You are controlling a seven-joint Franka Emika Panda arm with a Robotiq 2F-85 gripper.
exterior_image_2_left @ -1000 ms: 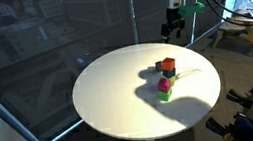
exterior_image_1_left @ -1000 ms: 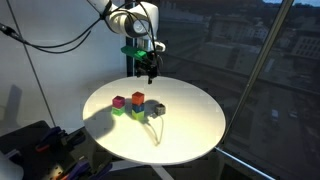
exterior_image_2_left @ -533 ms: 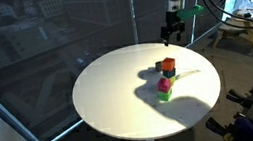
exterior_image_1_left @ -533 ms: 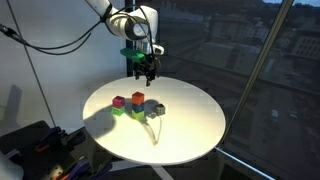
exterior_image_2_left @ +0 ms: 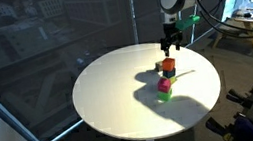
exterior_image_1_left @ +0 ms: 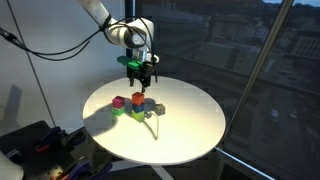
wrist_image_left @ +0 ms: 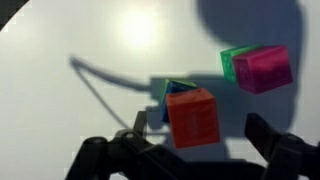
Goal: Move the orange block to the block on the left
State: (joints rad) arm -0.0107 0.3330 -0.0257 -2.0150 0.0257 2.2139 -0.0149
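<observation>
Tool [exterior_image_1_left: 140, 74] gapes wide over the orange block [wrist_image_left: 192, 116]. Descending off-centre, it could shove it — into the pink block [wrist_image_left: 264, 68] at two o'clock.

– What's different from a second ago?
– My end effector [exterior_image_2_left: 169, 47] sits lower now, and it has drifted from nearer the desk [exterior_image_2_left: 110, 93] rim toward the orange block [exterior_image_2_left: 167, 65].
– How close?
– Nearly straight above it, not touching.

A white, rounded arm [exterior_image_1_left: 110, 22] is seen in an exterior view. A green bracket [exterior_image_1_left: 133, 60] is fitted above the black gripper [exterior_image_1_left: 141, 80]. Dark fingers [wrist_image_left: 272, 140] are shown at 5 o'clock in the wrist view.
</observation>
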